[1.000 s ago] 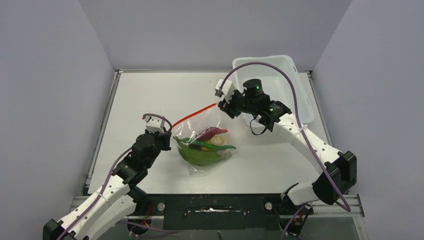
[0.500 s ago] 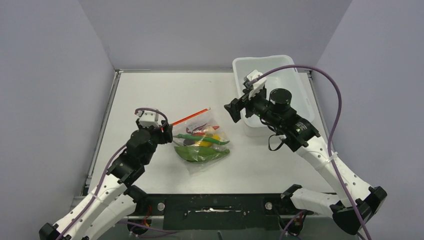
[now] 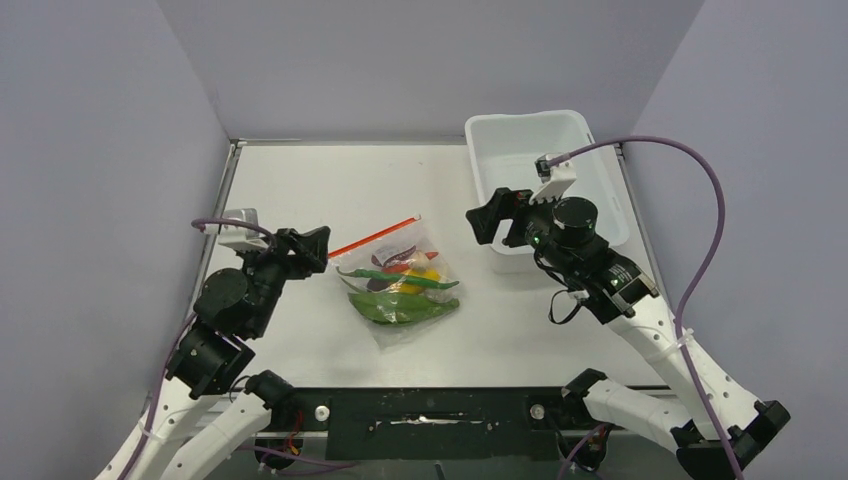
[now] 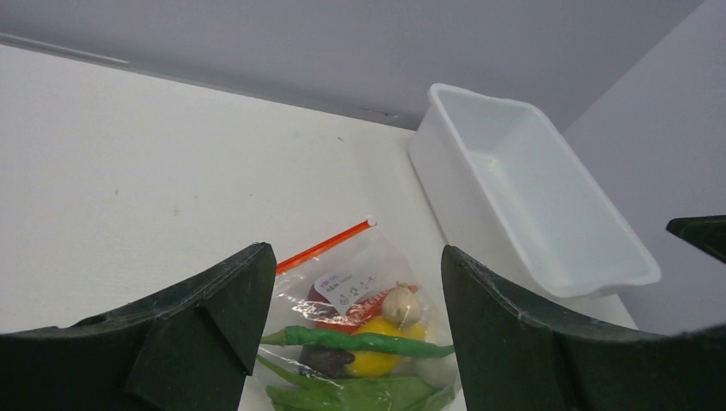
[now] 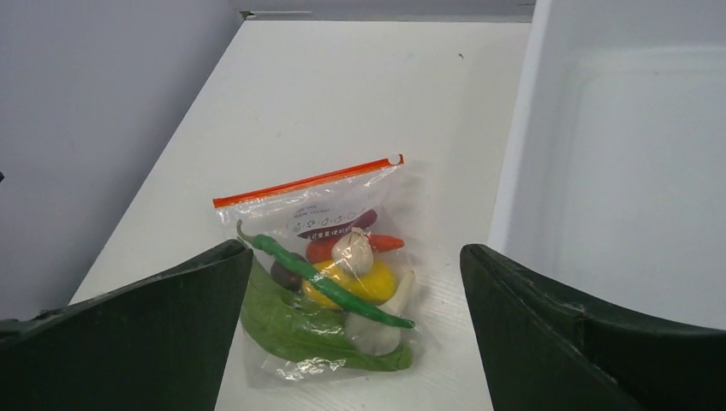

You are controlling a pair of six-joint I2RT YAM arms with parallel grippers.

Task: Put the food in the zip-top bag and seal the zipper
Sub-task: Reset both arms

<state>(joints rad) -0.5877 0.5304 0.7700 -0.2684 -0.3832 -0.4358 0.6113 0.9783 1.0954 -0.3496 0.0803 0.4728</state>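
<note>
The zip-top bag [image 3: 402, 285] lies flat on the white table with the food inside it: a green leaf [image 3: 398, 309], a thin green pepper [image 5: 325, 281], a yellow lump [image 5: 364, 278], an orange-red piece [image 5: 377, 243] and a beige bulb [image 4: 400, 301]. Its zipper [image 3: 373, 236] runs as one straight red-orange strip along the far-left edge [image 5: 308, 182]. My left gripper [image 3: 316, 247] hangs open just left of the zipper's end, touching nothing. Open and empty too, my right gripper [image 3: 482, 222] is off to the bag's right, in front of the tub.
A white rigid tub [image 3: 590, 140] stands at the back right, close behind my right gripper, and looks empty in the left wrist view [image 4: 548, 214]. Grey walls close in the table on the left, back and right.
Both grippers have let go of the zipper's ends and opened. The bag has dropped flat onto the table. The left arm drew back left, the right arm back right toward the tub.
</note>
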